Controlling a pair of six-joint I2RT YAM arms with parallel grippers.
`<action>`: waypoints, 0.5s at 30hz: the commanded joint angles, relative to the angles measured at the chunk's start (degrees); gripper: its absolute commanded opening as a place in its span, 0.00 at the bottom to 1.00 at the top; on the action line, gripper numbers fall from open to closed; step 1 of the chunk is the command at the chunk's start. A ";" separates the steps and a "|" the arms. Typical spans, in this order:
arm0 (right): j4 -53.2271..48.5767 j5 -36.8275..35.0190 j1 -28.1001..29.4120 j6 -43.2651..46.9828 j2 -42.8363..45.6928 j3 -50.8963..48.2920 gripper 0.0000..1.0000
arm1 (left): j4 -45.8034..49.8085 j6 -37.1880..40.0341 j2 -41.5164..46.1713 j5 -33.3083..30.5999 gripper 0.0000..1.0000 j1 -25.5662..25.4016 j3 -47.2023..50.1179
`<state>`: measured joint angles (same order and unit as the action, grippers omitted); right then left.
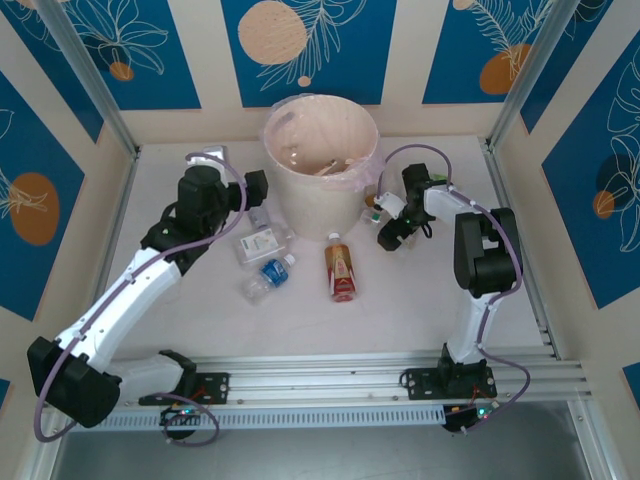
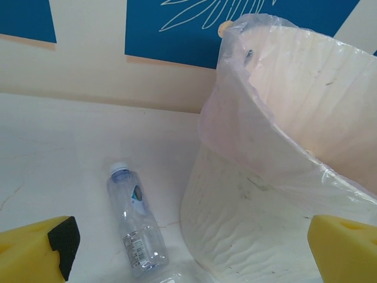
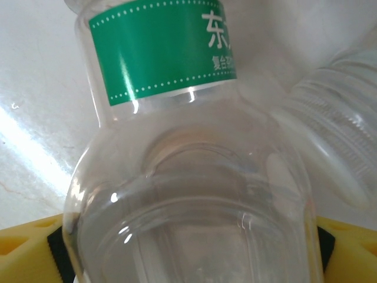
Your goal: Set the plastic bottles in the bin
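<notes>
cream-beige plastic bin (image 1: pixel 318 205), lined with a clear bag over its rim, stands at the middle of the far edge of a pale desk (image 1: pixel 430 320). a few bottles (image 1: pixel 325 165) lie inside it. the left fingers (image 2: pixel 35 250), yellow with black pads, are spread wide and hold nothing, beside the bin on the side toward the left edge. a clear bottle with a white cap (image 2: pixel 134 221) lies on the desk next to the bin's wall. the right fingers (image 3: pixel 23 253) sit on either side of a clear bottle with a green label (image 3: pixel 188 177), pads right at its sides; whether they press it cannot be told. another clear bottle (image 3: pixel 339 112) lies just beside it. three more bottles (image 1: pixel 342 272) lie near the desk's middle, in front of the bin.
</notes>
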<state>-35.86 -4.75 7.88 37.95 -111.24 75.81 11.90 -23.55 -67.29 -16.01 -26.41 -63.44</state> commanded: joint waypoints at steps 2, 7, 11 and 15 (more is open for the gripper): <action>0.97 -1.32 0.14 0.45 -0.91 -1.76 0.84 | -0.35 -1.84 1.38 0.72 1.00 1.65 1.41; 3.93 -4.70 1.03 0.73 -0.16 -5.54 0.76 | -0.01 -2.42 1.62 0.96 1.00 2.89 2.08; 5.49 -5.19 1.24 -1.71 2.45 -7.95 0.68 | -0.01 -2.99 2.15 1.33 1.00 3.89 3.17; 6.45 -4.93 1.40 -3.23 5.91 -11.01 0.62 | -0.22 -3.78 2.62 1.94 1.00 4.92 4.26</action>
<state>-28.56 -8.12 9.17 35.90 -107.42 67.46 11.99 -25.98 -66.13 -15.09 -22.59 -60.03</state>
